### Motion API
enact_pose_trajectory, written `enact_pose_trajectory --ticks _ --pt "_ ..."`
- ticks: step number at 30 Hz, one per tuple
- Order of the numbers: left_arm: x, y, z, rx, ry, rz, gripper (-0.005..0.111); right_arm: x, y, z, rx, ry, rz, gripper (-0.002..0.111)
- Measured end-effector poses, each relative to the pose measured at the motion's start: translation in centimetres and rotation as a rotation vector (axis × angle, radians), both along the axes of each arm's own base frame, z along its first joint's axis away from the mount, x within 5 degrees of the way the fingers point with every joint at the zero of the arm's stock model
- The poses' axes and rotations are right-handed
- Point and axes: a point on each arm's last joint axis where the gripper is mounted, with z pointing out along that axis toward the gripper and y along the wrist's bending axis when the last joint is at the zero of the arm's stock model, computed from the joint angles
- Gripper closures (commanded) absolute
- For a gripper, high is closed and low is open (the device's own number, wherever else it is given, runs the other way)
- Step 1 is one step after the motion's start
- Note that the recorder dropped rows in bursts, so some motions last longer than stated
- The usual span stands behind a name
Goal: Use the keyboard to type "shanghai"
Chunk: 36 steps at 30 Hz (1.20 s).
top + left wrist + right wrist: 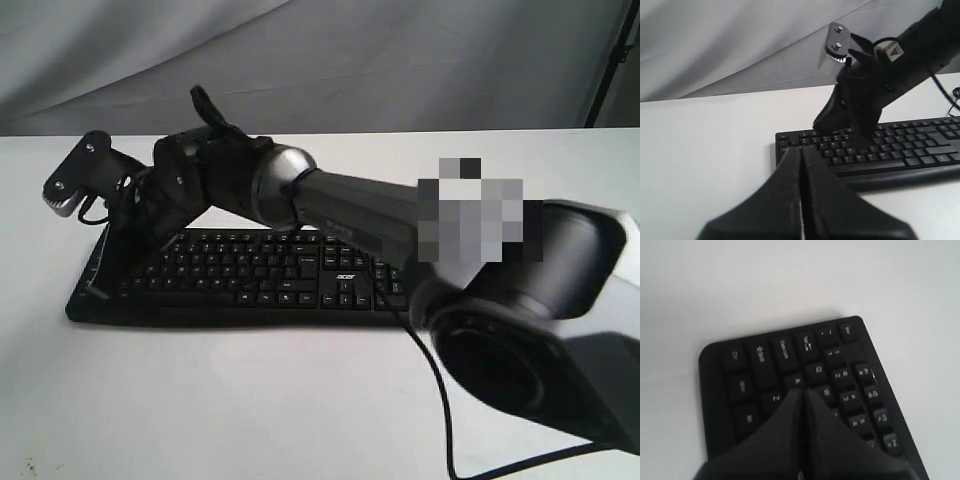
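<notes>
While the keyboard (230, 272) lies crosswise, the closed right claw (802, 395) hangs over its left-end keys, the closed left claw (801, 151) nearer the front.

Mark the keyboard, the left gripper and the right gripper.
keyboard (250, 280): exterior view, on the letter keys.
left gripper (801, 150): left wrist view, where the shut fingertips meet.
right gripper (802, 392): right wrist view, where the shut fingertips meet.
</notes>
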Motion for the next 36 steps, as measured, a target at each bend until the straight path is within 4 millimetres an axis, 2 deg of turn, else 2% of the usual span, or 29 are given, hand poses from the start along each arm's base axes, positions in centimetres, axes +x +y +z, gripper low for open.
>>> enact_pose_trajectory --ticks 6,10,13,26,36 --pt "0.0 0.0 0.0 0.000 0.000 0.000 0.107 -1.1 -3.6 1.0 -0.069 0.040 -0.025 0.108" --pt "0.0 0.0 0.0 0.000 0.000 0.000 0.107 -1.9 -5.9 0.4 -0.065 0.040 -0.067 0.108" --pt "0.0 0.0 0.0 0.000 0.000 0.000 0.107 -2.2 -6.6 -0.5 -0.051 0.073 -0.102 0.108" --pt "0.0 0.0 0.0 0.000 0.000 0.000 0.107 -1.9 -6.4 -3.7 -0.023 0.092 -0.143 0.108" --pt "0.0 0.0 0.0 0.000 0.000 0.000 0.107 -1.6 -6.2 -3.9 -0.001 0.052 -0.142 0.108"
